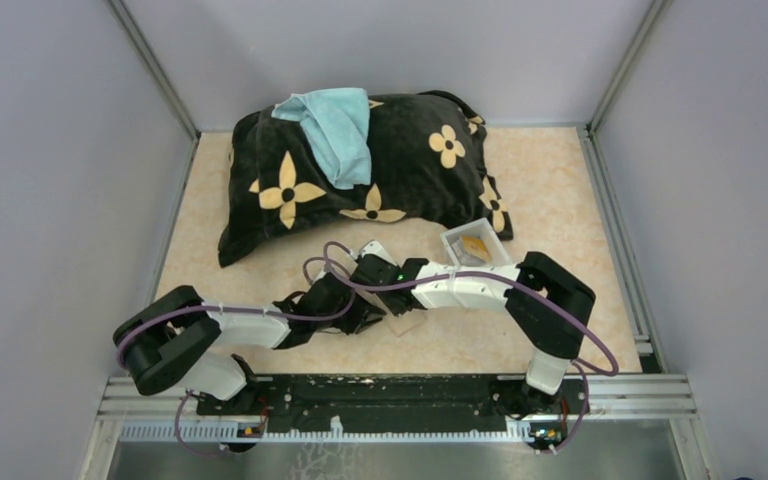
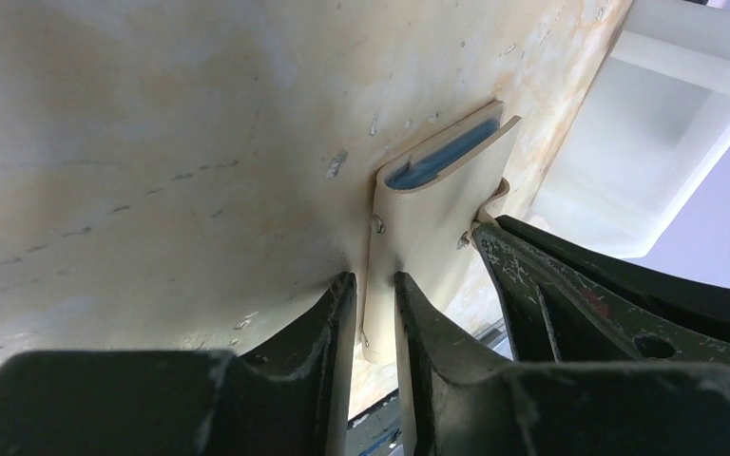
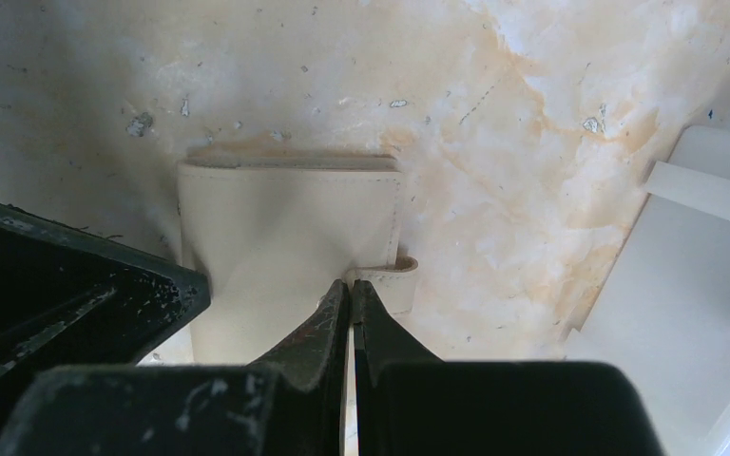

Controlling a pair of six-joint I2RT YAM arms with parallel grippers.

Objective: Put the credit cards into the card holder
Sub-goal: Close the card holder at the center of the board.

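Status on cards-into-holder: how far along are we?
Done: a blue-edged card looks seated inside the card holder. In hand: the left hand is part open around the holder's edge, and the right hand is closed at its snap tab. Left: a gold card lies in the white tray.

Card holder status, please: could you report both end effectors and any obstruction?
Left end effector part open around card holder edge. Right end effector shut, tips at snap tab. Blue edge showing in its slot. White tray alongside, nothing blocking.
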